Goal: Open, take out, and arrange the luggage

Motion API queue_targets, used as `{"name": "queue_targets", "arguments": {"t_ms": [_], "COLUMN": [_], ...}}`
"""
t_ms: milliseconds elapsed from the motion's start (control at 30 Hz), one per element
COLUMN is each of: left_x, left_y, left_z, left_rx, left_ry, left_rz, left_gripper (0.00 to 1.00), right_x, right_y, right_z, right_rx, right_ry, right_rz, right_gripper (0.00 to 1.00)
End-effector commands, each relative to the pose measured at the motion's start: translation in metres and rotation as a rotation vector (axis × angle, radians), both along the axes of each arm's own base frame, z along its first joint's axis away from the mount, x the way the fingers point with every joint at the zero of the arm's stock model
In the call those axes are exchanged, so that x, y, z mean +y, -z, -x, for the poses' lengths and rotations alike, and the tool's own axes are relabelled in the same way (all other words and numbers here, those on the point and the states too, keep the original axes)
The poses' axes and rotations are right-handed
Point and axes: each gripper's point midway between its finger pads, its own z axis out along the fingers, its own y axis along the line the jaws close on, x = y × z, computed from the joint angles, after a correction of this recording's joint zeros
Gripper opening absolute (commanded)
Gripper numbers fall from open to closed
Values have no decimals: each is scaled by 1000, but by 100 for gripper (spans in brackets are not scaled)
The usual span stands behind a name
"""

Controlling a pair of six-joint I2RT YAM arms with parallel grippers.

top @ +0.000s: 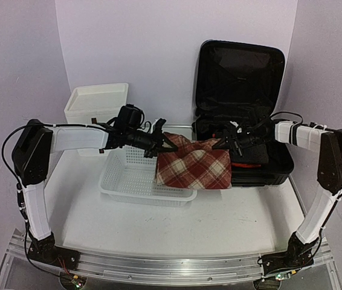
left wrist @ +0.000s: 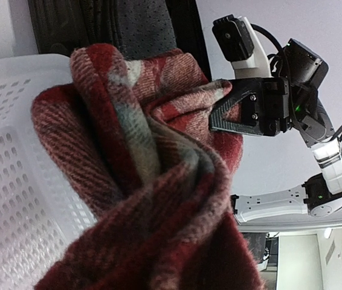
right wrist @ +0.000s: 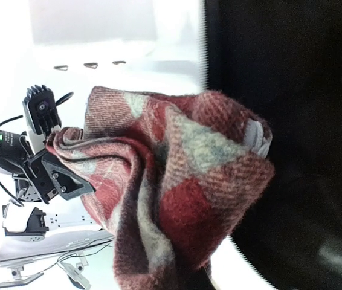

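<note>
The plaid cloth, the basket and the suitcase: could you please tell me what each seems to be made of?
The cloth: probably woven wool or flannel, matte; fuzzy nap and red-cream check weave show in the wrist views. The basket: white moulded plastic, smooth, with perforated walls. The suitcase: black; its open lid looks fabric-lined, the shell likely hard plastic.

Counted, top view: 1 luggage (top: 240, 78), black. 1 cloth (top: 194, 168), red and cream plaid, one piece, same one in both wrist views. 1 basket (top: 129, 181), white, perforated. 1 box (top: 95, 103), white. 2 arms: left arm (top: 74, 138), right arm (top: 307, 136). 2 grippers: left gripper (top: 168, 145), right gripper (top: 220, 145). 1 surface (top: 219, 223). Inside the luggage: 1 dark bundle (top: 254, 156) and 1 red bit (top: 241, 164), piece count there unclear.
</note>
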Motion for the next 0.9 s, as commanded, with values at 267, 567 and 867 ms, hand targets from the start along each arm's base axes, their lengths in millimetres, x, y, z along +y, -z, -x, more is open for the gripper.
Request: {"name": "queue_targets", "arguments": {"t_ms": [267, 567, 867], "left_x": [89, 129, 162], "left_y": [-39, -17, 18], "left_z": [7, -10, -21], "left_rx": [-57, -53, -28], "left_ry": [-149, -181, -196], "left_rz": [43, 13, -130], "left_gripper": [0, 0, 0], "right_x": [64, 110, 135], "right_y": [-32, -9, 34], "right_z": [4, -7, -16], "right_rx": [-64, -64, -39], "right_ry": [6, 2, 15], "right_rz": [31, 81, 162], "right_gripper": [0, 0, 0]}}
